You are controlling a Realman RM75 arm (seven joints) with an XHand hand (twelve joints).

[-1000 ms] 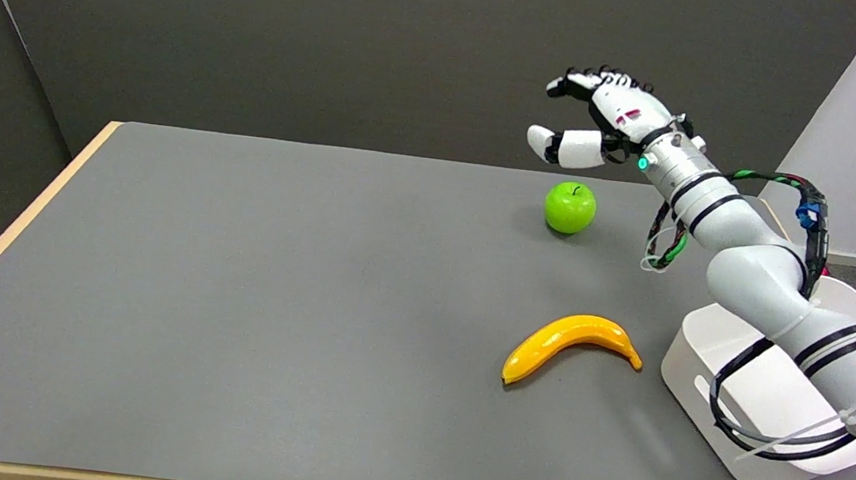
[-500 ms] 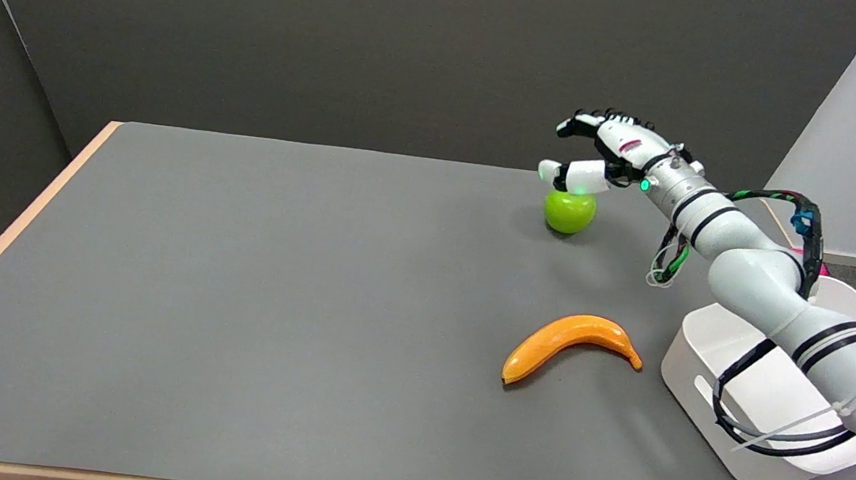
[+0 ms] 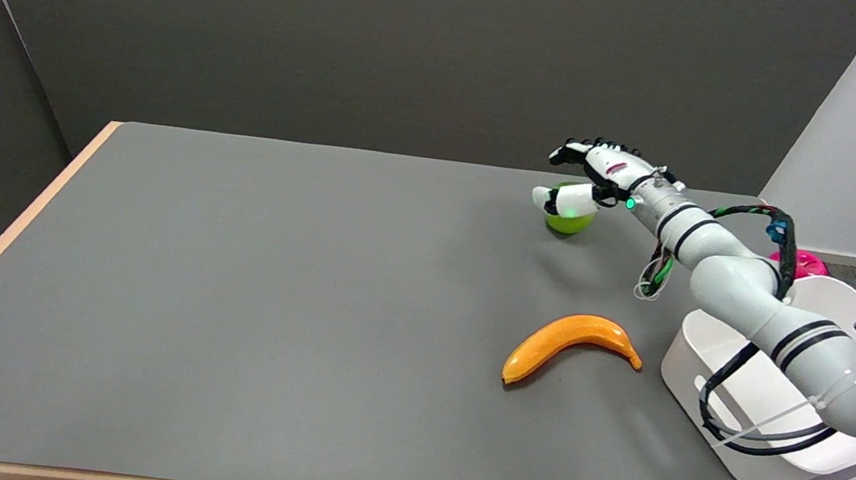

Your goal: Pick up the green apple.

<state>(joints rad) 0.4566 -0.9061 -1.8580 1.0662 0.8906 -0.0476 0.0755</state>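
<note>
Right hand (image 3: 592, 179), glossy black-and-white segmented shell, sits over the green apple (image 3: 569, 220) at upper right of frame. Thumb crosses the apple's near side, fingers arch above it; can't tell if it's actually gripped. Apple round, shiny, resting on the matte grey table (image 3: 271, 295). Smooth curved banana (image 3: 570, 345) lower right, beside the white rounded plastic bin (image 3: 743, 416).

Bench (image 3: 232, 291): matt grey top, smooth, with a pale wood-look edge strip. Green apple (image 3: 569, 221) at the bench's far right: glossy, smooth, plastic-looking skin. Banana (image 3: 570, 344) nearer the bench's front: orange-yellow, smooth, semi-gloss, plastic look. White bin (image 3: 700, 372) at the bench's right edge: smooth plastic, slight sheen. Robot hand (image 3: 597, 180) over the apple: white glossy hard shells, black matt parts.
</note>
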